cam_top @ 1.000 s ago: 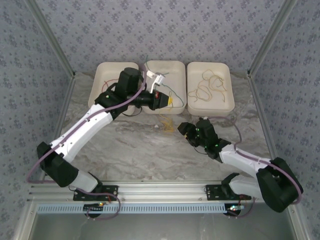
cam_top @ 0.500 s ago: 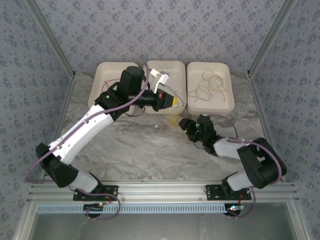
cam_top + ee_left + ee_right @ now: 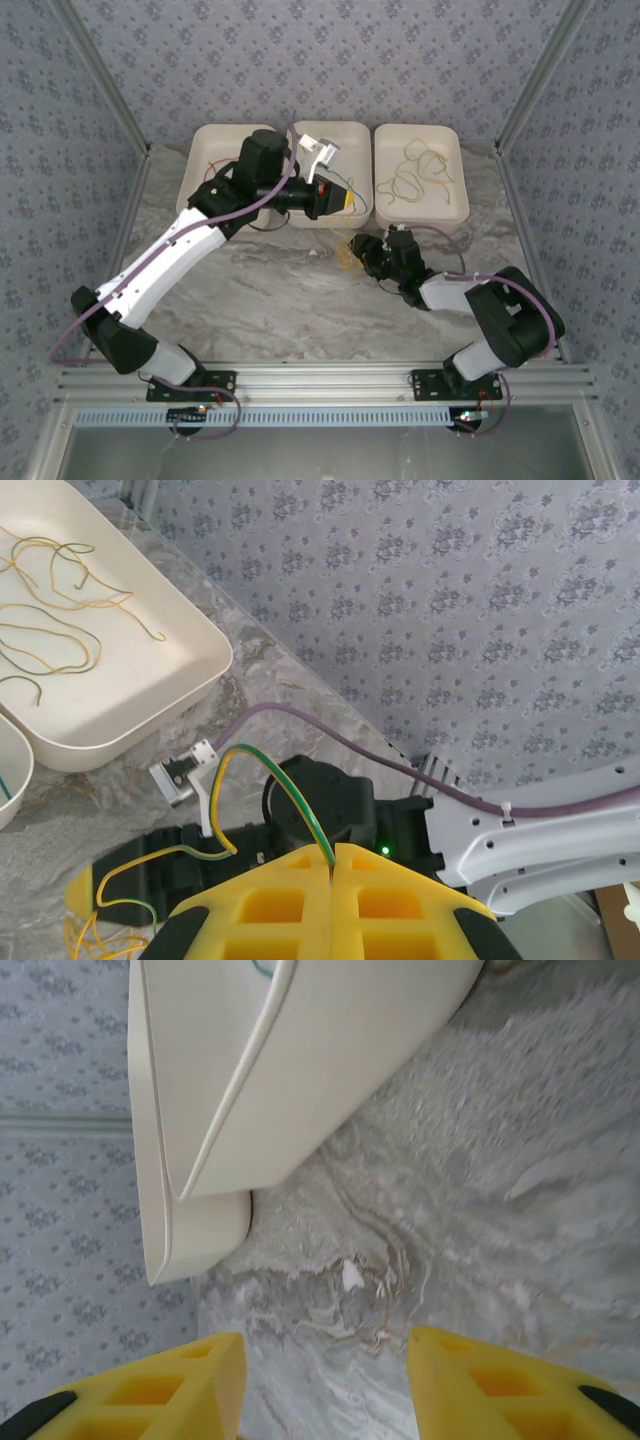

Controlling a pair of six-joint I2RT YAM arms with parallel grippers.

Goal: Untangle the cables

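Observation:
My left gripper hovers at the front right corner of the middle tray. In the left wrist view its yellow fingers are shut on a green-and-yellow cable that arches up and then drops left to a small yellow tangle. That tangle lies on the table just in front of the middle tray. My right gripper is low beside the tangle, jaws open, with bare marble between the fingers. Loose yellow cables lie in the right tray.
The left tray holds thin red wires. A white clip sticks up over the middle tray. In the right wrist view two tray walls stand close ahead. Patterned walls enclose the marble table.
My right gripper has moved left and toward the trays, up to the yellow tangle, its arm folding in. My left gripper has shifted slightly right, still holding the cable.

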